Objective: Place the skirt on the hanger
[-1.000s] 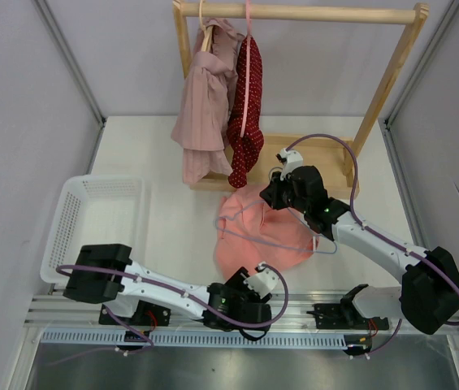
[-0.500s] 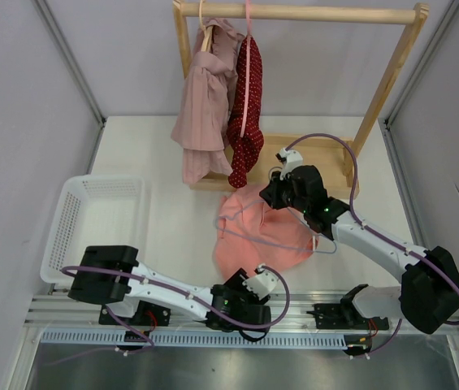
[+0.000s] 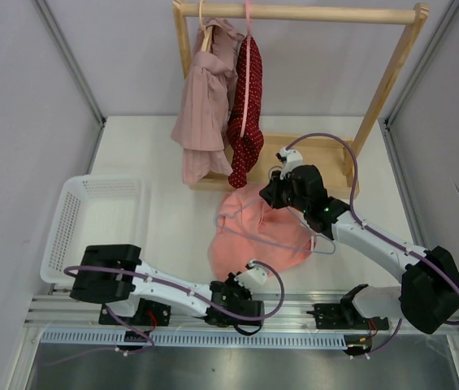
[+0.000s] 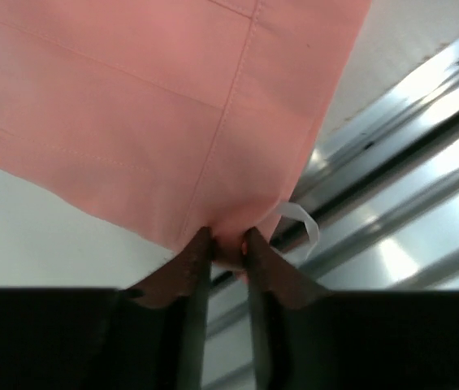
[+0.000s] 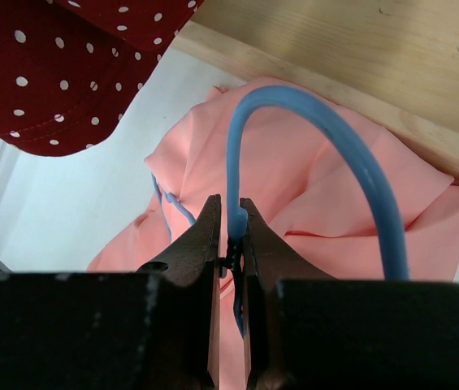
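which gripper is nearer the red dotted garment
Right. The right gripper, shut on the hanger, sits just right of the red dotted garment's lower end; the left gripper pinches the near edge of the skirt.

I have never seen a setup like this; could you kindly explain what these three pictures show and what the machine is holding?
These are two robot arms bolted at the near edge of a table. The wide picture looks down from above and behind them. The other two come from a small camera on each wrist, so you see each arm's own fingers. A salmon skirt lies on the table, with a thin light-blue hanger across it. The left gripper pinches the skirt's near hem. The right gripper is shut on the hanger near the base of its hook. Behind stands a wooden rack holding a striped garment and a dotted red garment. A white basket sits at the left.
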### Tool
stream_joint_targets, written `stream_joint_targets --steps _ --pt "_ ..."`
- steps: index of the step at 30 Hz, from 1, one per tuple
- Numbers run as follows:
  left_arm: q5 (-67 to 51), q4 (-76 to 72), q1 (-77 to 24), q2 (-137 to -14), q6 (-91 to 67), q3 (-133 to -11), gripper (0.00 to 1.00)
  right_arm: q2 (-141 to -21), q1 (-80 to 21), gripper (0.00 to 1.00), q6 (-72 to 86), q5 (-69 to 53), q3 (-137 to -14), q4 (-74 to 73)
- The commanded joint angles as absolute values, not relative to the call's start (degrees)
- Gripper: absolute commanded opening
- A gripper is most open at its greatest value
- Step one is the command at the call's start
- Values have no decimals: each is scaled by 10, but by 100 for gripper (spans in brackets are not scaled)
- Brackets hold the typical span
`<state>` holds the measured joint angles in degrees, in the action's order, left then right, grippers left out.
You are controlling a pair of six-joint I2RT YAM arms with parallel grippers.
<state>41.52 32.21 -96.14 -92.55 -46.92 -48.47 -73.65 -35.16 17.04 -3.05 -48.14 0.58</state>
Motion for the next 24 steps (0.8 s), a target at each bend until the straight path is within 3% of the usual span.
stream_joint_targets --steps 1,3,13,24 --pt "433 309 -931 -883 -477 -446 7 -732 -351 0 168 -28 -512 20" --pt "419 273 -911 -854 -458 -426 0 -732 -351 0 165 -29 -519 18" --pt "155 125 -691 -558 -391 -300 0 -700 -307 0 190 -59 -513 58" --pt "-90 20 -415 -584 -410 -246 0 -628 -280 0 222 -105 -448 155"
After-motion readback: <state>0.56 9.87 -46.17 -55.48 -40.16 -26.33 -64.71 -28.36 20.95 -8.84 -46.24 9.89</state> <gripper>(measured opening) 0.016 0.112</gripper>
